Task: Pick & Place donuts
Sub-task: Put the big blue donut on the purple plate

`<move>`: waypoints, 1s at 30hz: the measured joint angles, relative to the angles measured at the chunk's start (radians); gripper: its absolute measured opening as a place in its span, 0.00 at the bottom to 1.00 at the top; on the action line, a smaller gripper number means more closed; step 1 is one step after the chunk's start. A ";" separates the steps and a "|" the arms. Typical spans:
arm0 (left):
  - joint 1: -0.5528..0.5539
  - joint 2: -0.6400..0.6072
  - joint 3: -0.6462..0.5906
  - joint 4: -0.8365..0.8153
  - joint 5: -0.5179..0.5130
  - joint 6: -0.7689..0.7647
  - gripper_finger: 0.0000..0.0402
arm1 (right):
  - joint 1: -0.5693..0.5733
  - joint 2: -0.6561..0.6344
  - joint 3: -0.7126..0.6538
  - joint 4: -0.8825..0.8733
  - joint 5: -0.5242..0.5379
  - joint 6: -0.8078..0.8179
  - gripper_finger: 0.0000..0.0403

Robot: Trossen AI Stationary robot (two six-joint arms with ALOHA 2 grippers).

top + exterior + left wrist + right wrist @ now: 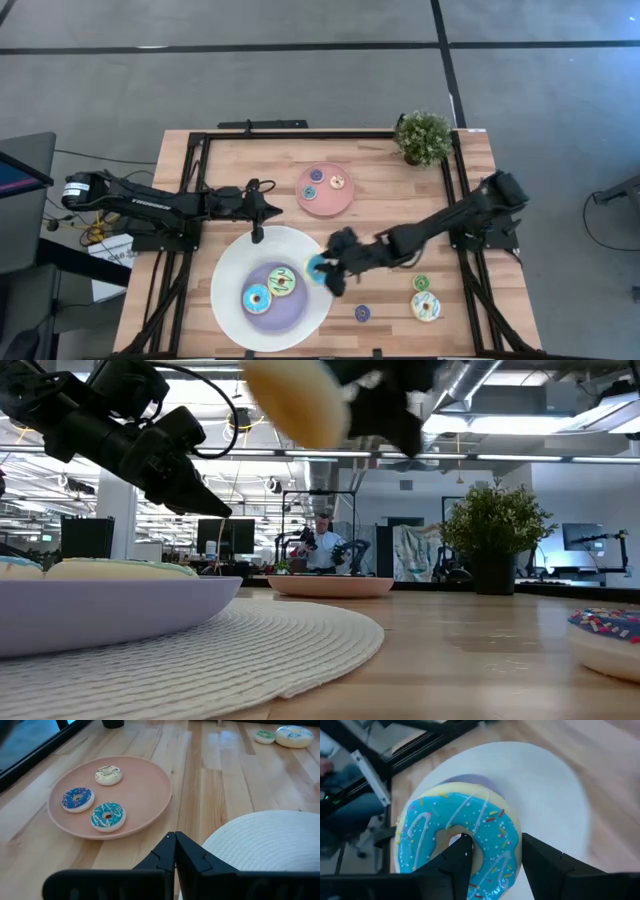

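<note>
High view: right gripper [330, 272] over the right rim of the white plate [228, 300], clamped on a blue donut [317, 268]. Two more donuts [268, 289] on the plate's lavender centre. Left gripper [262, 211] closed and empty, above the table [380, 215] between the white plate's upper edge and the pink plate [325, 204], which carries three small donuts [322, 183]. Right of the held donut, bare wood, then three donuts lying loose: green [421, 283], purple [362, 313], white sprinkled [426, 306]. Plant [423, 137] at the far right corner.

Low view: held donut's pale underside [295, 400] well clear above the white plate's ribbed rim [250, 640]; closed left fingers [185, 485] above the plate too. Sprinkled donut [608, 637] at the right edge. A person [322, 545] far behind the table.

Left wrist view: fingertips [174, 851] pressed together, pink plate [145, 785] just ahead with three small donuts [108, 816] clearly apart; green and white donuts [285, 735] well beyond.

Right wrist view: one finger [457, 865] through the blue donut's [455, 835] hole, the other [545, 862] outside the ring, pinching one side; white plate [545, 785] below.
</note>
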 joint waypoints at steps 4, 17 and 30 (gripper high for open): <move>0.000 0.000 0.000 0.000 0.001 -0.021 0.00 | -0.007 0.160 0.234 -0.174 -0.011 -0.014 0.38; 0.000 0.000 0.000 0.000 0.004 -0.013 0.00 | 0.017 0.567 0.843 -0.541 -0.018 -0.014 0.38; 0.000 0.000 0.000 0.000 0.007 -0.022 0.00 | 0.055 0.724 0.974 -0.548 -0.092 0.051 0.38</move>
